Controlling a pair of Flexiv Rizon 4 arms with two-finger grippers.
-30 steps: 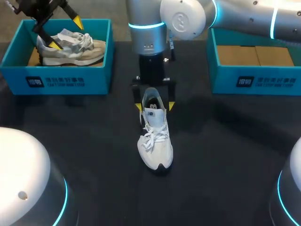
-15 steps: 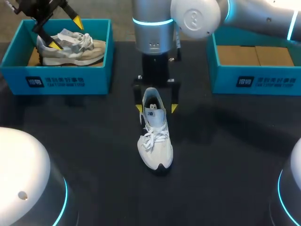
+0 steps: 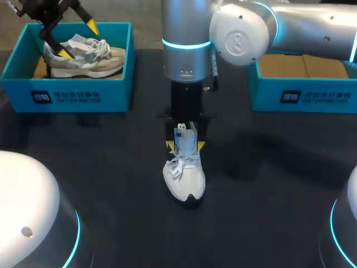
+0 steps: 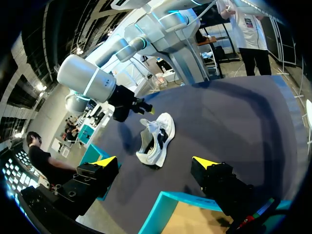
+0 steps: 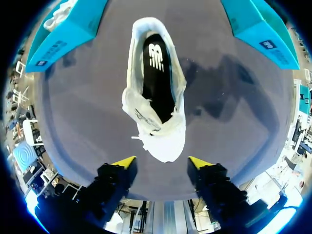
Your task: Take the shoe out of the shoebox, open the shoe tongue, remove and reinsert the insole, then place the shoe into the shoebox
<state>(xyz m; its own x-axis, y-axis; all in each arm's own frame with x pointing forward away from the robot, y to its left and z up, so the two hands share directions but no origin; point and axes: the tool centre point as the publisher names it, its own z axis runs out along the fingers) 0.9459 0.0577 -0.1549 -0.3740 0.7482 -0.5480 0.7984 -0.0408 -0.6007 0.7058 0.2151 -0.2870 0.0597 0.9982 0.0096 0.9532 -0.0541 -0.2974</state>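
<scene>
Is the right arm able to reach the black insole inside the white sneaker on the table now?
Probably yes: the closing right gripper hangs over the white sneaker, and its black insole lies uncovered.

A: What colour is the shoe (image 3: 184, 177)?
B: White, white laces, with a black insole (image 5: 157, 80), on a black table (image 3: 111, 190).
A: The left shoebox (image 3: 72, 97) and right shoebox (image 3: 304, 97)?
B: Both teal, black lettering.
</scene>
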